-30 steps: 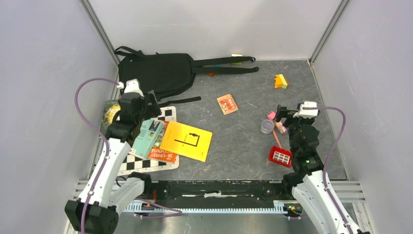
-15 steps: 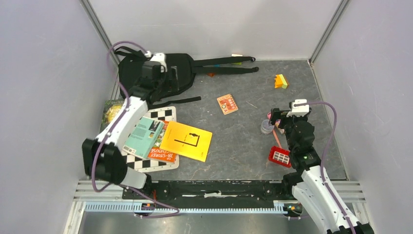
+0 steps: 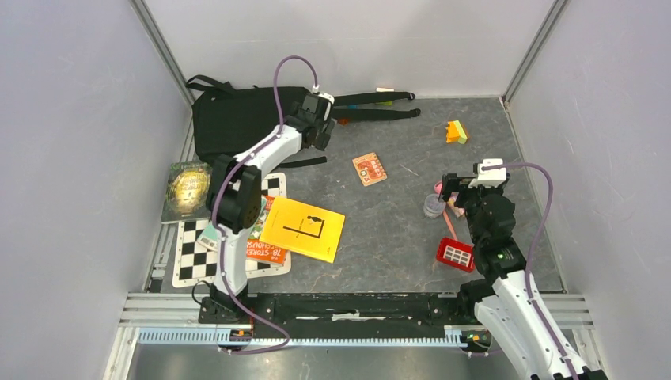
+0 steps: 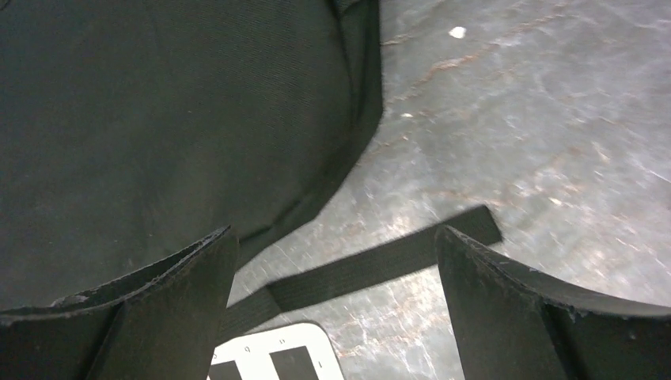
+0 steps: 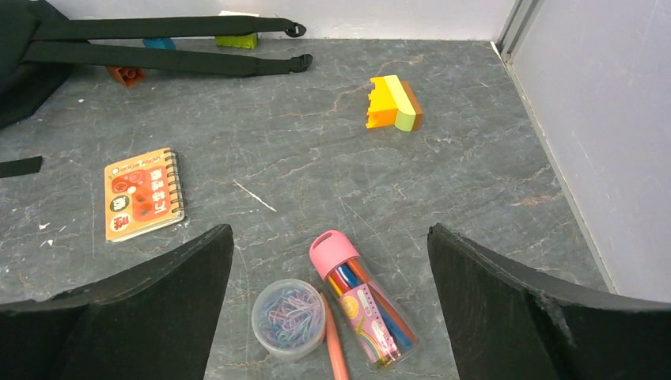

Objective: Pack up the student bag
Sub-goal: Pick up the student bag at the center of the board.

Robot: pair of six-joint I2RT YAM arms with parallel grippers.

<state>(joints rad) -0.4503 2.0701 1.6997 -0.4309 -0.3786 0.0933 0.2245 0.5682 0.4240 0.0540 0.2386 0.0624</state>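
The student bag (image 3: pixel 237 119) is a large black backpack lying flat at the back left, with its two straps (image 3: pixel 368 105) stretched to the right. My left gripper (image 3: pixel 320 131) is open and empty, hovering over the bag's right edge. In the left wrist view the bag fabric (image 4: pixel 158 119) fills the upper left, and a loose black strap (image 4: pixel 380 265) crosses the floor between the open fingers. My right gripper (image 3: pixel 453 185) is open and empty above a clear tub of paper clips (image 5: pixel 289 317), a pink-capped tube of pens (image 5: pixel 364 297) and a pink pencil (image 5: pixel 336 356).
A yellow book (image 3: pixel 303 228), a chessboard (image 3: pixel 190 261) and a dark green book (image 3: pixel 187 186) lie at the left. An orange notebook (image 3: pixel 369 168) lies mid-floor, a yellow block (image 3: pixel 456 131) lies at the back right, and a red box (image 3: pixel 456 255) lies near the right arm. Walls close in on three sides.
My left arm has swung from above the books at the left to the back, across the bag to its right edge. My right gripper has barely moved.
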